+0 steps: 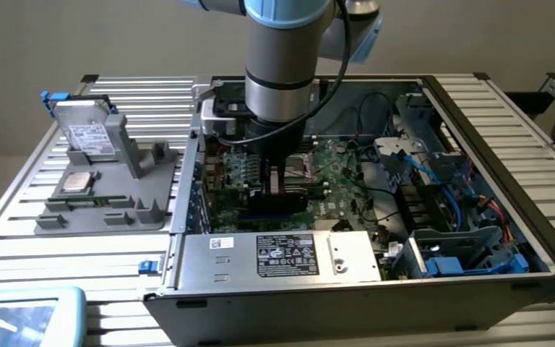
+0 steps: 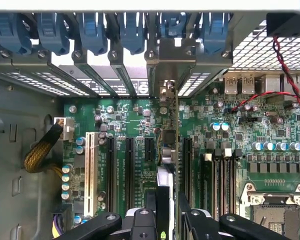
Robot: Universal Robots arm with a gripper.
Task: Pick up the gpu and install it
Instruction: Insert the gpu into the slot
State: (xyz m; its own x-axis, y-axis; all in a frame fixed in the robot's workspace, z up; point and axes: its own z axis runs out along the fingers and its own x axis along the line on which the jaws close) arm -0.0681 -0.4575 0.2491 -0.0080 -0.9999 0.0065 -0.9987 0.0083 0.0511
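Fingers (image 2: 185,210) clamped narrow on gpu (image 2: 165,150) — card edge-on, upright over mobo (image 2: 135,130) slots, inside pc case (image 1: 355,311).

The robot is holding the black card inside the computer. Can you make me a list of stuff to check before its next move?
1. gpu held by the gripper: ok.
2. Computer case open on top: ok.
3. gpu over the motherboard slots: ok.
4. gpu lined up with one slot: cannot tell.
5. Braided cable and red-and-black wire apart from the gpu: ok.
6. Hard drive outside the case, out of the way: ok.
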